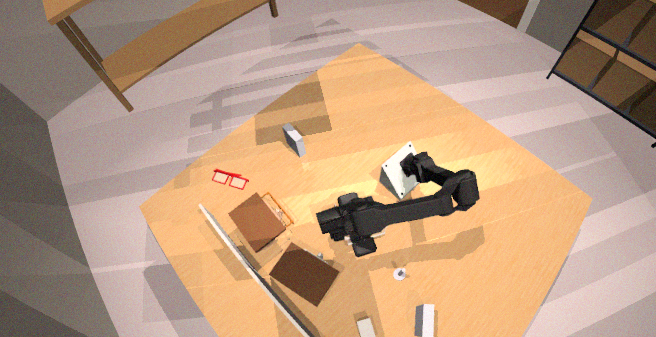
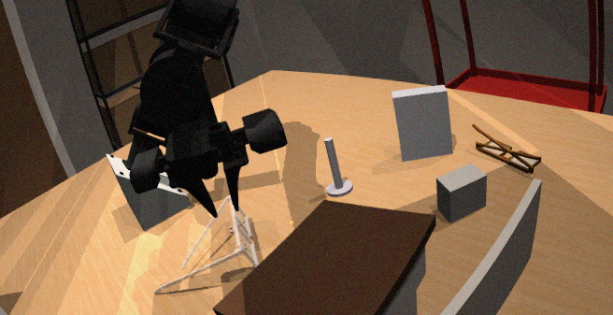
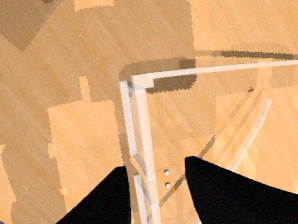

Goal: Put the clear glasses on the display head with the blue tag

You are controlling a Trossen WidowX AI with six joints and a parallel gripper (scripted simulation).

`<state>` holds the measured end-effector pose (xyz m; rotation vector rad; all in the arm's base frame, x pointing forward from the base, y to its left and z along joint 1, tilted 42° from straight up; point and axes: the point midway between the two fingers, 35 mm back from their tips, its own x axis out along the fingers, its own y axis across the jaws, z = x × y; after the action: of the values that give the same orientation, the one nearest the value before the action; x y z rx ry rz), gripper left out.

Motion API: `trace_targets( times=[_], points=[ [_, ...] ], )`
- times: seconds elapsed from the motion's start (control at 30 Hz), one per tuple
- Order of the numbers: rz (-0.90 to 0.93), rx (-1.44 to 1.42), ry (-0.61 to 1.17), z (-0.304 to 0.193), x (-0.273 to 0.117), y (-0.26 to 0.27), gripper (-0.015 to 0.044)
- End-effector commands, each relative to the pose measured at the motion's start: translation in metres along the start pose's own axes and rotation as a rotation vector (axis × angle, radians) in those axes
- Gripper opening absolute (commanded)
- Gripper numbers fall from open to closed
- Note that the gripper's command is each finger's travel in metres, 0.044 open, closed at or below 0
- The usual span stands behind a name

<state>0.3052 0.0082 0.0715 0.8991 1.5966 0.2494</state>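
Observation:
The clear glasses stand on the table with temples spread; the arm mostly hides them in the top view. My gripper is partly open, pointing down. Its fingertips are at the top of the glasses' frame, one on each side in the wrist view, with a gap at the right finger. One brown-topped display head wears orange-brown glasses. The other head shows no glasses. The blue tag is not visible.
Red glasses and a grey block lie beyond the heads. A thin post, a grey panel, a small box and brown glasses are on the other side. A long low wall runs behind the heads.

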Motion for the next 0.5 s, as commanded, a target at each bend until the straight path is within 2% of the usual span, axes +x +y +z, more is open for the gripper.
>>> trace_targets(
  times=[0.0, 0.47],
  points=[
    [-0.004, 0.0, -0.003, 0.001, 0.004, 0.0, 0.012],
    [-0.004, 0.0, -0.004, 0.003, 0.027, 0.003, 0.012]
  ],
)
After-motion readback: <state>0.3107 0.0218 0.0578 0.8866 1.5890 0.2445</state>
